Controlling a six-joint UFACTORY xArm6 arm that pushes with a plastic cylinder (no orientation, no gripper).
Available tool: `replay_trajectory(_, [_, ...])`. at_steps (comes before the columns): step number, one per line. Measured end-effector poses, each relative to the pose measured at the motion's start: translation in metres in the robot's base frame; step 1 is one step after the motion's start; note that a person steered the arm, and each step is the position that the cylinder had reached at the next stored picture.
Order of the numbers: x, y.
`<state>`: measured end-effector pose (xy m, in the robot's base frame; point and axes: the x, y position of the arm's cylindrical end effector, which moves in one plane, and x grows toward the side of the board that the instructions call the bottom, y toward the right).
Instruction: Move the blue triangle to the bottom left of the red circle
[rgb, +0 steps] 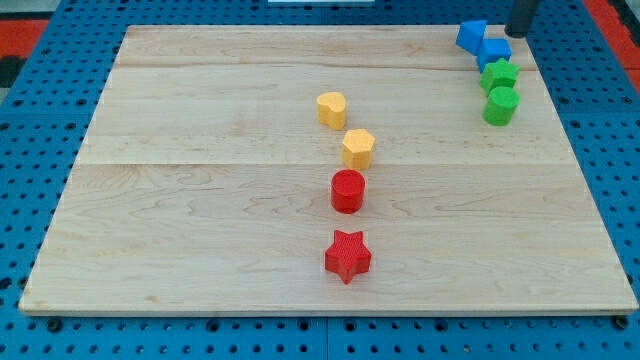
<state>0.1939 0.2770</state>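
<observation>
Red star: nearest the view's bottom, a five-pointed block with a matte, finely ridged surface, lying flat a little right of the board's middle.
Red circle: a short upright cylinder just above the star, apart from it, same matte red finish.
Yellow hexagon: a six-sided block just above the red circle and slightly to the view's right, close to it but not touching.
Yellow heart: a lobed, heart-like block up and to the view's left of the hexagon, with a small gap between them.
Green blocks: a cylinder stands near the board's right edge; right above it, touching or nearly so, sits a green star-like block whose exact outline is hard to make out.
Blue triangle: in the top right corner of the board, well apart from the red circle; its wedge shape is only partly readable.
Blue cube: pressed against the triangle's lower right side, just above the green pair.
Board: pale wooden planks with visible grain and two lengthwise seams, resting on a blue pegboard dotted with holes.
My tip: the dark rod's end shows at the view's top edge, just right of the blue blocks, holding nothing; whether it touches the cube I cannot tell.
</observation>
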Motion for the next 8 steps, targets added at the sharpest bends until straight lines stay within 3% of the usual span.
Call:
replay_trajectory(1, [0.009, -0.070])
replay_trajectory(2, [0.052, -0.104])
replay_trajectory(3, [0.058, -0.158])
replay_trajectory(4, [0.095, -0.253])
replay_trajectory(6, [0.100, -0.386])
replay_trajectory(7, [0.165, -0.396])
replay_trajectory(8, [0.127, -0.403])
